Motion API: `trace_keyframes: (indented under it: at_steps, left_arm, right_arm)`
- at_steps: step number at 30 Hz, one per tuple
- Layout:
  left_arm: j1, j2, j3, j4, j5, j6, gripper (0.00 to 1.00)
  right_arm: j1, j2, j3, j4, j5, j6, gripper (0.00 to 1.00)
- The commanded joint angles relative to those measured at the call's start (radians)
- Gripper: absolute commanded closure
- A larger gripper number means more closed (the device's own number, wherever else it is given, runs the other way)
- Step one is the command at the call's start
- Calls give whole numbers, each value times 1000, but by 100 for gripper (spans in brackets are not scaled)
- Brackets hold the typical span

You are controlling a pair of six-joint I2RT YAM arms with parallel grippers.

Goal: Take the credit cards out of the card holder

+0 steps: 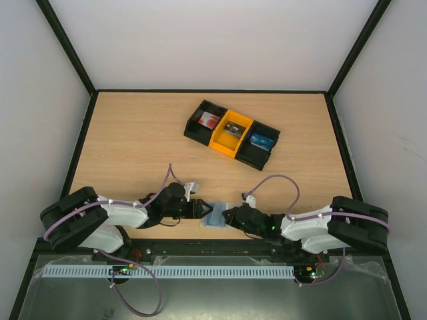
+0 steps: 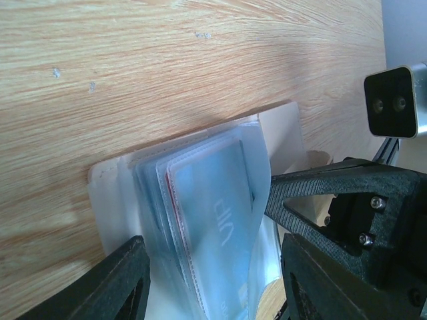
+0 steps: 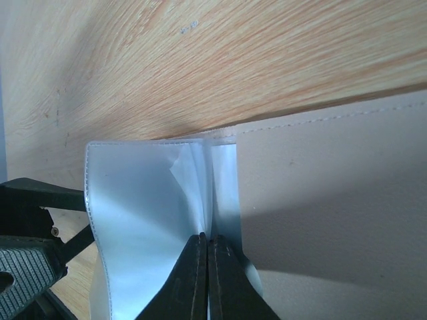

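While low — right pincer (image 3: 207, 238) on holder (image 3: 140, 200)

You have a black-and-yellow three-compartment plastic tray (image 1: 231, 133) lying askew towards the back of the pale wooden tabletop (image 1: 133, 147).

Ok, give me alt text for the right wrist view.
The right end effector, jaws shut, pinches a translucent pale-blue leaf of the card holder over the wooden table. A beige stitched flap spreads to the right; no card shows here.
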State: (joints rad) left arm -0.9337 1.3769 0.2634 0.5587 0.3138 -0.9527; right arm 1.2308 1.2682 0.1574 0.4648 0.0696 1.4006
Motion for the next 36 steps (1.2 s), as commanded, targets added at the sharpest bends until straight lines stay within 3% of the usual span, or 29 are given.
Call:
trace_keyframes:
  at_steps: [1,16,31,36]
  left_arm:
    - [-5,-3,-7,-7,5,-1,43]
    - [-5,-42,82,-49,19,-7,38]
    - [-5,61,84,178,136,-41,36]
    - [-5,79,91,98,90,-12,36]
  right_arm:
    - [6,8,-44,-27,42,26,98]
    - [6,25,-43,-10,44,21,98]
    - [6,31,-40,-9,45,19,98]
    - [6,33,-43,-7,41,19,98]
